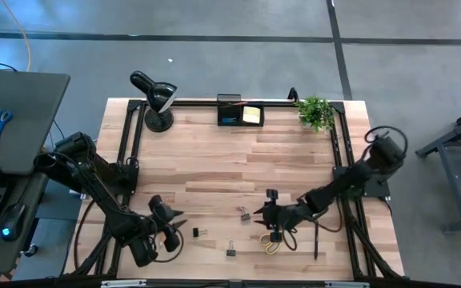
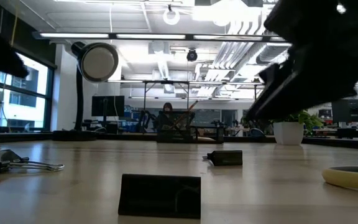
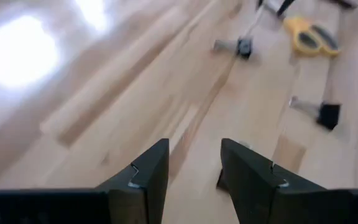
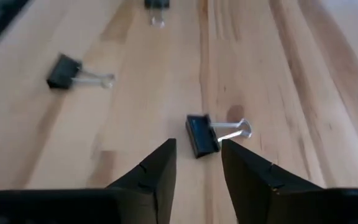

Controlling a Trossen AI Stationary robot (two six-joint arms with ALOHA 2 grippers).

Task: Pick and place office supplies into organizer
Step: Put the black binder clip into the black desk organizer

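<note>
Three black binder clips lie on the near part of the wooden table. My right gripper is open and low. One clip lies flat just ahead of its fingertips. My left gripper is open too, with a second clip just beyond it; only a dark sliver shows beside one finger. The third clip lies nearer the edge. Yellow-handled scissors and a black pen lie under the right arm. The black organizer stands at the far edge, holding a yellow sticky pad.
A black desk lamp stands at the far left corner and a small potted plant at the far right. A side desk with blue-handled scissors stands left of the table. Bare wood lies between the clips and the organizer.
</note>
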